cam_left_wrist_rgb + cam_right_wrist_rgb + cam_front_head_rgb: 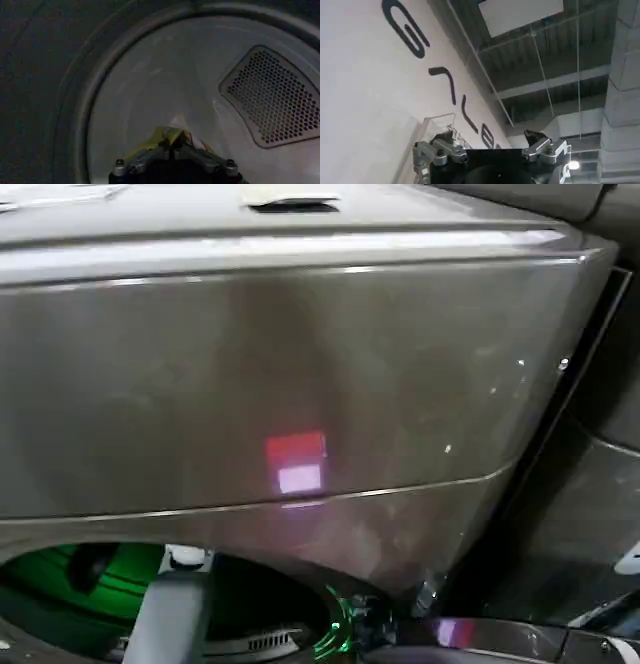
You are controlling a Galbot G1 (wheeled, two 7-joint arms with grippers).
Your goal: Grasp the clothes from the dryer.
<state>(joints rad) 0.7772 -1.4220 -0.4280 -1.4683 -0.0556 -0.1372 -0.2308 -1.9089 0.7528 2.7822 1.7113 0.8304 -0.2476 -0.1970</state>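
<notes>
The left claw [173, 146] is inside the drum of the dryer [300, 364], its two metal fingers [145, 157] drawn together at the tips and pinching the clothes [167, 134] — a small yellow-green piece of fabric with a pale patch showing just past the tips. The fabric bunches right at the point where the fingers meet and spreads a little to either side of them, touching both. Beyond the claw and the fabric lies the smooth grey back wall of the drum [165, 85], and off to one side of the claw sits a perforated vent panel [275, 97] set into that wall. A dark round rim [75, 110] rings the drum opening around the claw.

In the head view the left arm [172, 614] reaches in under the bronze-grey front of the dryer, with a green glow [120, 579] beside it at the porthole. A small red-pink light [296, 462] shows on the front panel above the arm.

The right claw [492, 145] is well away from the dryer, pointed up toward a ceiling with beams — its two fingers stand wide apart, nothing between them. A white wall with dark lettering [415, 40] runs alongside it.
</notes>
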